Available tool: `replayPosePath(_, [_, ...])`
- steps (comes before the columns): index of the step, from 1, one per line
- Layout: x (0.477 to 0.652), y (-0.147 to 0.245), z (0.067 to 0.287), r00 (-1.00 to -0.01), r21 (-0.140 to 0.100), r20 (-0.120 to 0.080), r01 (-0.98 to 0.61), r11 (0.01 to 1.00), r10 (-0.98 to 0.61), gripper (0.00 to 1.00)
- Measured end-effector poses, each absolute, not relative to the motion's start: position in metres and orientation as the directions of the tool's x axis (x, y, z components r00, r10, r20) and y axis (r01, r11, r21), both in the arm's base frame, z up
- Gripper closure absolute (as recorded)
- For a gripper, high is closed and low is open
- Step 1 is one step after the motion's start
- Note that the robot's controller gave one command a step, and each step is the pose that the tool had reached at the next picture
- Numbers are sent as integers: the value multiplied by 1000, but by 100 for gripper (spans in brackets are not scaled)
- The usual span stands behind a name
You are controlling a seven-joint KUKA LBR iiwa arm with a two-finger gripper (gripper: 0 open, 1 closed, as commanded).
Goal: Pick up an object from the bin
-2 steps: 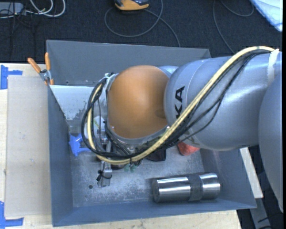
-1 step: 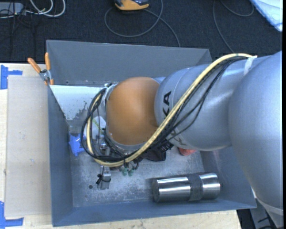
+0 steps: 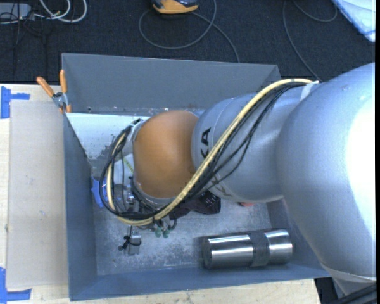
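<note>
Cables (image 3: 177, 198) loop round the orange cover (image 3: 164, 160) on the arm (image 3: 291, 151), which comes in from the right and hangs over the left middle of the bin (image 3: 171, 81). Beneath the cover sits the gripper (image 3: 130, 201), low over the floor; whether it is open or closed, or has hold of anything, cannot be told. Nearest to it are a blue thing (image 3: 97, 192), just to its left by the left wall, and a small black clip-like piece (image 3: 132, 241) on its near side, lying apart from it. Well to the right, along the near wall, lies a shiny metal cylinder (image 3: 231, 251) with a dark band (image 3: 259, 251) round it. The black piece is probably light and stiff, and best pinched across its narrow middle. The cylinder is likely heavy, hard, slippery and apt to roll; its band looks the surest place to grip. Black letters (image 3: 206, 138) on the arm's shell are partly crossed by cables; only "KA" reads. Nothing in the bin bears legible writing.
</note>
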State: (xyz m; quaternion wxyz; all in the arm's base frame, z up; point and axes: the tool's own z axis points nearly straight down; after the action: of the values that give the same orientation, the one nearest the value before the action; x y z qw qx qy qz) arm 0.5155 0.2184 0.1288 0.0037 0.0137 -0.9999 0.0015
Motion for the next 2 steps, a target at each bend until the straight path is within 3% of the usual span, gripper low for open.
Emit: replayPosePath(2, [525, 240, 125, -1000, 3, -3, -19, 1000, -19, 0])
